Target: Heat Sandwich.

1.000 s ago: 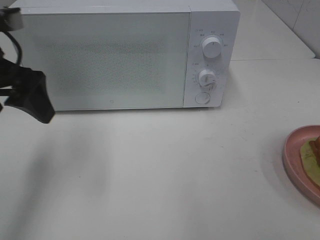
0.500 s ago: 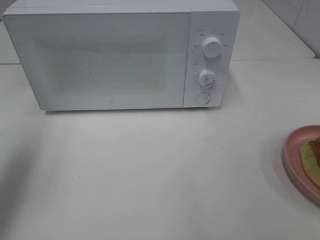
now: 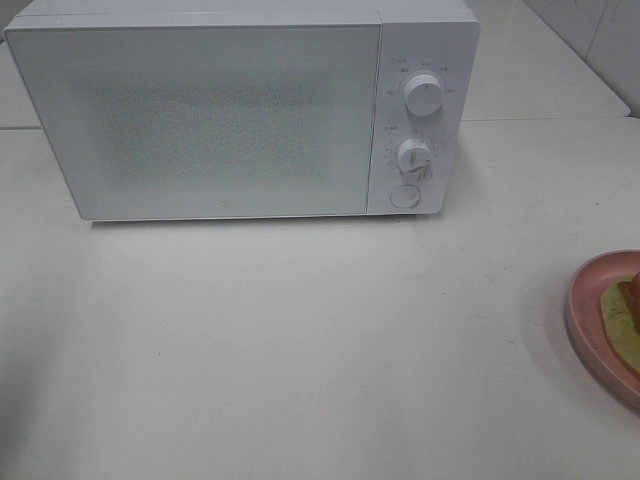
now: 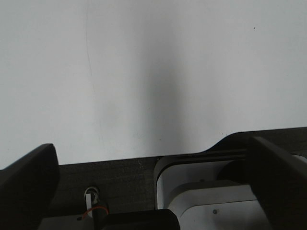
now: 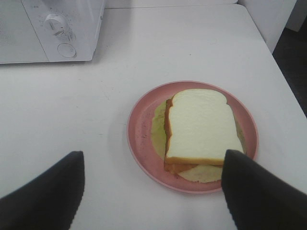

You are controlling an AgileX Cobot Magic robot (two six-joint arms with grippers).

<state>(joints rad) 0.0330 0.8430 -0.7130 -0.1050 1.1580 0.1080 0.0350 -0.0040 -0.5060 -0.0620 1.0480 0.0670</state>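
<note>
White microwave [image 3: 240,110] at back of table [image 3: 300,350], door closed. Sandwich [image 5: 201,128] on pink plate [image 5: 140,129], near right table edge. Right gripper [image 5: 152,191] spread, hovering above plate, empty. Left gripper [image 4: 153,182] spread, empty. Likely the end; left arm has withdrawn from microwave.

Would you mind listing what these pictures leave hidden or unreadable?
- Sandwich: the exterior high view's right edge cuts it off, along with most of the pink plate.
- Microwave interior: hidden behind the shut, frosted door.
- Dial markings around the knobs: too small to read.
- Both arms: outside the exterior high view.
- Left claw: its wrist view shows only bare table, the table's edge and the robot's base and cables beyond it.
</note>
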